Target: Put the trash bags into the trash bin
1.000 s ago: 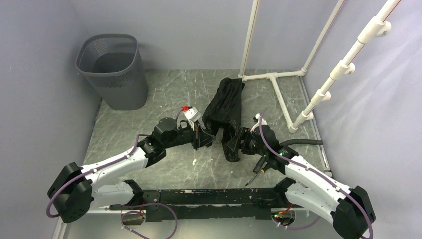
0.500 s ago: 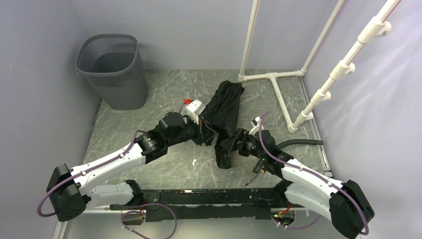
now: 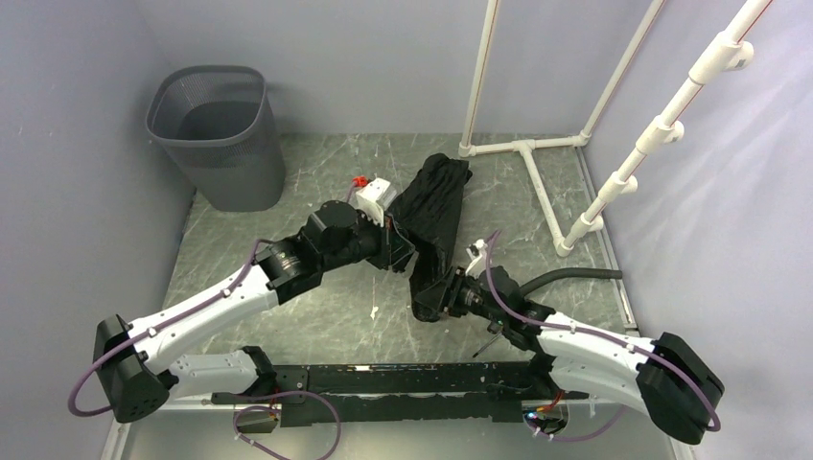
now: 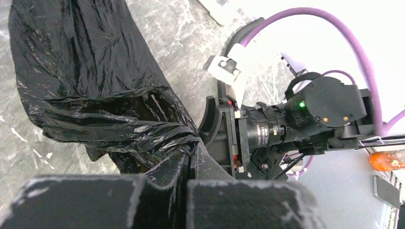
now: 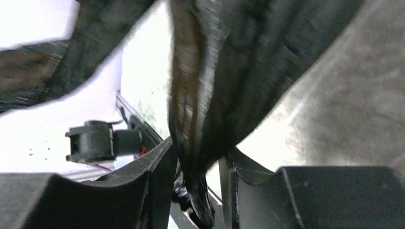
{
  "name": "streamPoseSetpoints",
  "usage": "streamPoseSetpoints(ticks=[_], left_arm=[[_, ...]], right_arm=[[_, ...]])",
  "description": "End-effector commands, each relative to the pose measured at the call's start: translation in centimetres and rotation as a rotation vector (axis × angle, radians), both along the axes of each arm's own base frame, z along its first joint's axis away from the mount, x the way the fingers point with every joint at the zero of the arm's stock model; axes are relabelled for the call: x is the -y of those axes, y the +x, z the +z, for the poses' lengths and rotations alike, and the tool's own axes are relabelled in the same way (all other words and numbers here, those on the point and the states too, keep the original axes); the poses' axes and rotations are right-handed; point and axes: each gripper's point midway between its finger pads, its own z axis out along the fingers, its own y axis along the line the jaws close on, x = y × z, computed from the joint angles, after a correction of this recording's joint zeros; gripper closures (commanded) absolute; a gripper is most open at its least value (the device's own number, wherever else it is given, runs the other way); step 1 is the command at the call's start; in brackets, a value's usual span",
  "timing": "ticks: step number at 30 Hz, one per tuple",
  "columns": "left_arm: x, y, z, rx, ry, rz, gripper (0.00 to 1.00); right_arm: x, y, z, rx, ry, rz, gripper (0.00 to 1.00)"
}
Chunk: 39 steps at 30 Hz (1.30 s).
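Note:
The black trash bag lies stretched across the middle of the table, from the pipe frame down toward the arms. My left gripper is shut on a fold at the bag's left edge; the left wrist view shows its jaws pinched on wrinkled film. My right gripper is closing on the bag's near end; in the right wrist view its jaws stand narrowly around a hanging bunch of bag. The grey mesh trash bin stands upright at the far left corner, well apart from both grippers.
A white PVC pipe frame stands at the back right, with a slanted pipe on the right. A black hose lies beside the right arm. Grey walls close in the table on three sides.
My right gripper has moved left and nearer, closing on the bag's near end. My left gripper has moved slightly farther with its fold. The bin has not moved.

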Motion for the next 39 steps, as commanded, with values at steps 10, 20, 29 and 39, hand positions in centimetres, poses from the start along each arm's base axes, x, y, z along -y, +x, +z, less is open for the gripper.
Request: streamPoseSetpoints(ticks=[10, 20, 29, 39], left_arm=[[-1.8, 3.9, 5.1, -0.044, -0.016, 0.05, 0.98], [-3.7, 7.1, 5.6, -0.11, -0.075, 0.092, 0.98], [-2.3, 5.2, 8.8, -0.136, -0.382, 0.11, 0.97], [-3.2, 3.4, 10.6, -0.114, -0.34, 0.121, 0.97]], right_arm=[[1.8, 7.0, 7.1, 0.078, 0.012, -0.294, 0.98], [-1.9, 7.9, 23.2, 0.518, 0.036, 0.089, 0.77], [-0.1, 8.9, 28.8, 0.524, 0.067, 0.13, 0.64], [-1.6, 8.1, 28.7, 0.434, 0.192, 0.305, 0.34]])
